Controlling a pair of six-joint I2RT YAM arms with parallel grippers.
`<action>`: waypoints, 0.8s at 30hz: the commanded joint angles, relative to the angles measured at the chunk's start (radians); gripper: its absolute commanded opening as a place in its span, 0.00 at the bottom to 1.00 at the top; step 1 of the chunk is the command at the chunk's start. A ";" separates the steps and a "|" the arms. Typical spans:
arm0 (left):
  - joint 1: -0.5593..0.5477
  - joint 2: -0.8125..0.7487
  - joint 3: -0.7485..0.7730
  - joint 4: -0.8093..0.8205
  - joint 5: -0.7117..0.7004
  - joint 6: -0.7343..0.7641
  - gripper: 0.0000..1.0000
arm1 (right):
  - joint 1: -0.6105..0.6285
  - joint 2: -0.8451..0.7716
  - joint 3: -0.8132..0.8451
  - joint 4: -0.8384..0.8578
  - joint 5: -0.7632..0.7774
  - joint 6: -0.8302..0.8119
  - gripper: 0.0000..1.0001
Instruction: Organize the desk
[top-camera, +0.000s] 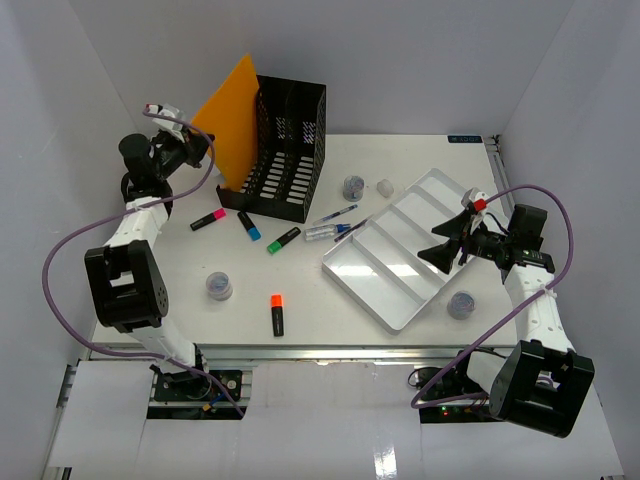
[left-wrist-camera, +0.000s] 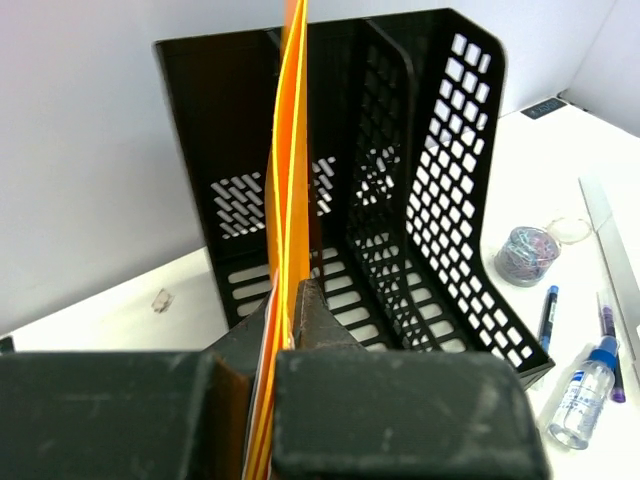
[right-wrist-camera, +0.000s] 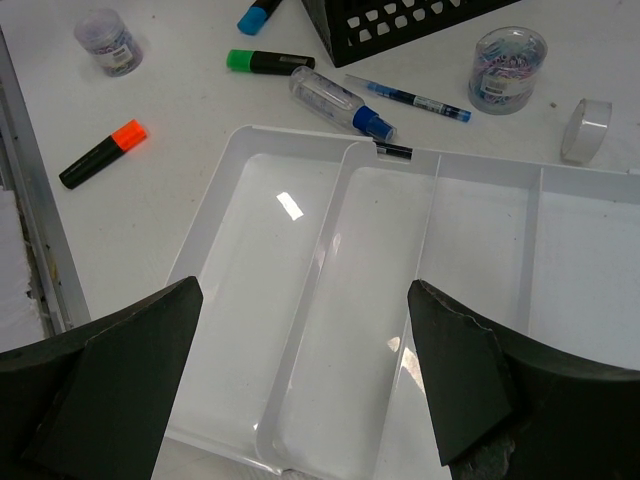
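Left gripper (left-wrist-camera: 290, 305) is clamped on the folder (left-wrist-camera: 288, 150), edge-on before the rack (left-wrist-camera: 420, 200); thin, light, floppy, I'd guess, so best held low. Right gripper (right-wrist-camera: 302, 300) gapes empty over the tray (right-wrist-camera: 300, 133). Desk (top-camera: 330, 325) lies cluttered beneath.

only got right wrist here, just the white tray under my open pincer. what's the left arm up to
Observer: The left pincer is shut on an orange folder, held upright on its edge.
Operator: is it filed yet
Observer: The top view shows it at the left side of the black rack; I cannot tell whether it has entered a slot.
Operator: any stray stuff i can't see
Observer: A pink highlighter lies on the desk, left of the rack's front.
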 joint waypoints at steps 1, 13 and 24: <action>0.016 -0.001 0.041 0.008 0.007 -0.023 0.04 | 0.005 -0.003 0.014 -0.002 -0.029 -0.015 0.90; 0.016 0.002 0.052 -0.004 -0.034 -0.070 0.53 | 0.007 0.001 0.014 -0.002 -0.023 -0.015 0.90; 0.016 -0.120 0.047 0.037 -0.200 -0.159 0.93 | 0.012 0.004 0.014 -0.005 -0.013 -0.018 0.90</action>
